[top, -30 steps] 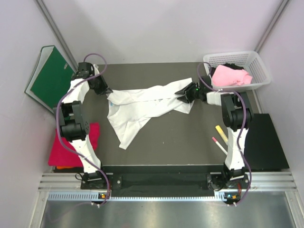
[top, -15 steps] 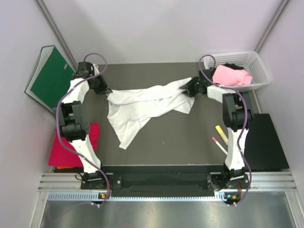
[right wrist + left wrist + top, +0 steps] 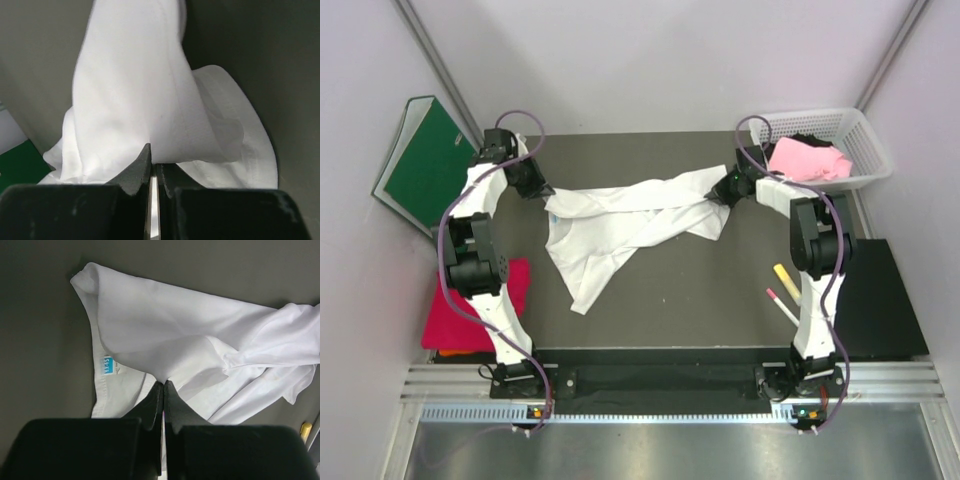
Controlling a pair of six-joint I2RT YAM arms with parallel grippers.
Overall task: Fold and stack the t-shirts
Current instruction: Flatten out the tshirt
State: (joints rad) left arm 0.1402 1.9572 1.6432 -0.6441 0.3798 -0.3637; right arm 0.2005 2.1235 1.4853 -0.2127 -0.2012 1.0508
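Both arms reach toward the table's far side; the left gripper (image 3: 542,192) and right gripper (image 3: 721,190) each pinch one end of the large white cloth t-shirt (image 3: 620,222) stretched between them on the dark table (image 3: 690,290). A light pink shirt (image 3: 806,161) lies in the white plastic basket (image 3: 861,126) just beside the right arm

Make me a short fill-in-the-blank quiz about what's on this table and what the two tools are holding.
The left tool and the right tool each pinch the white shirt, which rests on the ___.
The pink shirt lies in the ___.
The binder at far left is coloured ___.
Missing words: table, basket, green.
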